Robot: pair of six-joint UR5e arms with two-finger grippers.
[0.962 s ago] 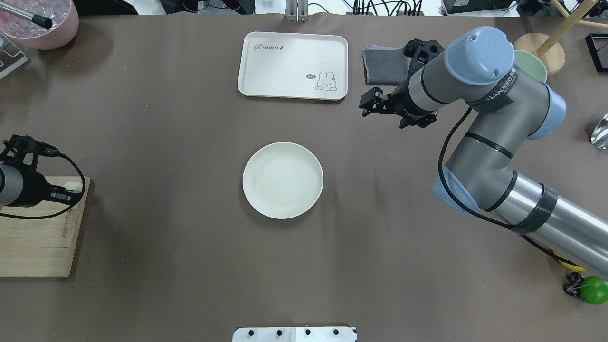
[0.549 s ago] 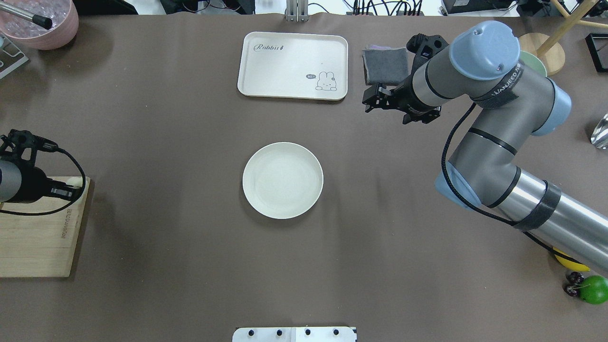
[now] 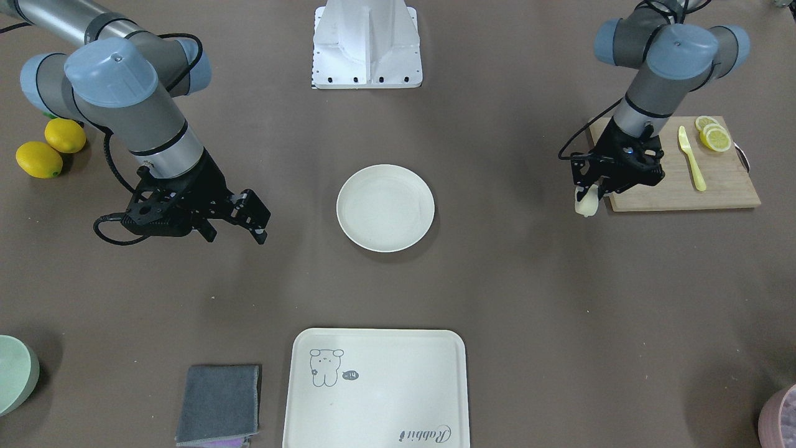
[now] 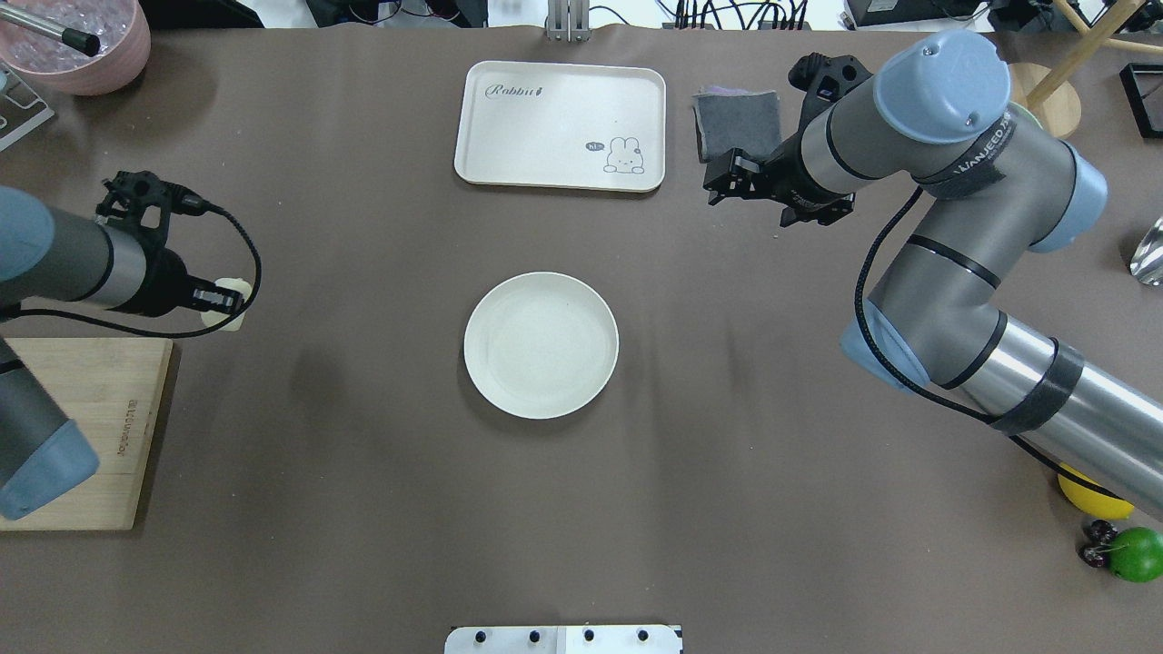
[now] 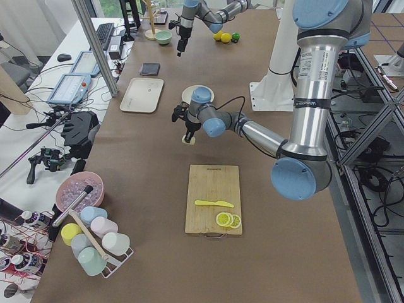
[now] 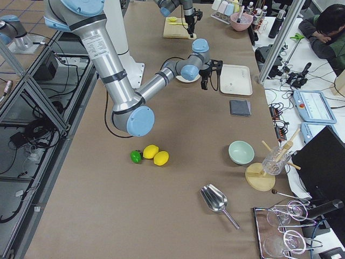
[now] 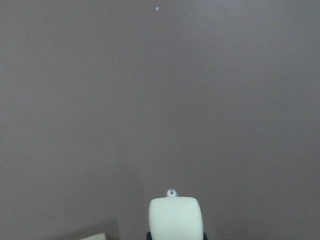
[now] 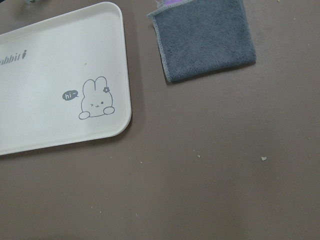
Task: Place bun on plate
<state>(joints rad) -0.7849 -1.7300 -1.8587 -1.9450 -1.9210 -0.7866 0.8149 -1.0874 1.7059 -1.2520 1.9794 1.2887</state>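
The bun (image 3: 584, 205) is gripped by the left gripper (image 3: 587, 194), just beside the cutting board (image 3: 678, 186) and well apart from the plate (image 3: 385, 208). Nothing is laid on the plate yet, so carrying and release are left. The right gripper (image 4: 718, 186) is spread and empty.

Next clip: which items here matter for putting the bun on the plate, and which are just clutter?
In the job: bun, held in the left hand; plate, empty, mid-table.

Lying about: rabbit tray, grey cloth, cutting board, lemon slices, yellow knife, whole lemons, green bowl.
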